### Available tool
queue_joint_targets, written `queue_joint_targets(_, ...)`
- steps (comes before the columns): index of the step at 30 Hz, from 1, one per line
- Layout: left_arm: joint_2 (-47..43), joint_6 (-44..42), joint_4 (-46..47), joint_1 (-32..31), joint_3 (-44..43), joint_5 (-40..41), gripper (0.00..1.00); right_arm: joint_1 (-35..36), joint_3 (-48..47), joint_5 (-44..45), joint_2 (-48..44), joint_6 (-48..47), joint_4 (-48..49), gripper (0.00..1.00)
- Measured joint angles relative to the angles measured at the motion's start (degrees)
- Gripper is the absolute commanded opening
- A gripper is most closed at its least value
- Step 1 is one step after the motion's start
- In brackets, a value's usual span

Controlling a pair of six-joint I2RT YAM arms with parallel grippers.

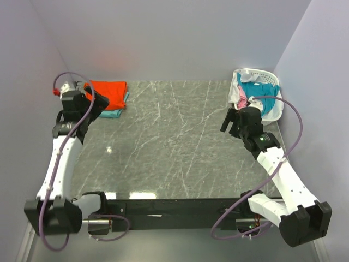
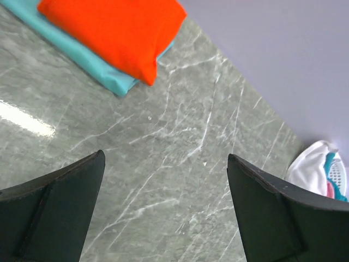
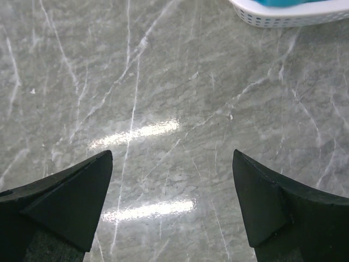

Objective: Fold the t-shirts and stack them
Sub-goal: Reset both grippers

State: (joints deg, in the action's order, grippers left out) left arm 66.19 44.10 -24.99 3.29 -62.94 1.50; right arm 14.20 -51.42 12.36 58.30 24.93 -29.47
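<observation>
A folded orange t-shirt [image 1: 109,90] [image 2: 117,28] lies on top of a folded mint-green t-shirt [image 1: 112,113] [image 2: 87,59] at the table's far left corner. Teal-blue [image 1: 256,91], pink [image 1: 241,101] and white [image 1: 235,88] t-shirts lie crumpled in the white basket [image 1: 277,109] at the far right. My left gripper [image 1: 86,106] [image 2: 165,161] hovers open just in front of the stack, nothing between its fingers. My right gripper [image 1: 230,121] [image 3: 172,157] hangs open over bare tabletop beside the basket.
The grey marble table [image 1: 174,142] stretches between the stack and the basket. Pale walls close in the back and both sides. The basket's rim [image 3: 283,19] shows at the top of the right wrist view. Purple cables [image 1: 297,125] loop off both arms.
</observation>
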Motion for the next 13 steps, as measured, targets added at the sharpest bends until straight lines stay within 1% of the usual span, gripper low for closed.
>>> queue_joint_targets(2, -4.5, 0.6, 0.2, 0.0, 2.1, 1.1, 0.99, 0.0, 0.0, -0.3, -1.2, 0.3, 0.0, 0.96)
queue_joint_targets(5, -8.7, 1.0, -0.1, 0.0, 5.3, 1.4, 0.99, 0.0, 0.1, -1.5, -2.7, 0.7, 0.0, 0.97)
queue_joint_targets(13, -10.1, 1.4, -2.4, 0.0, 9.4, 1.4, 0.99, 0.0, 1.3, -3.1, -5.1, 1.2, 0.3, 0.97)
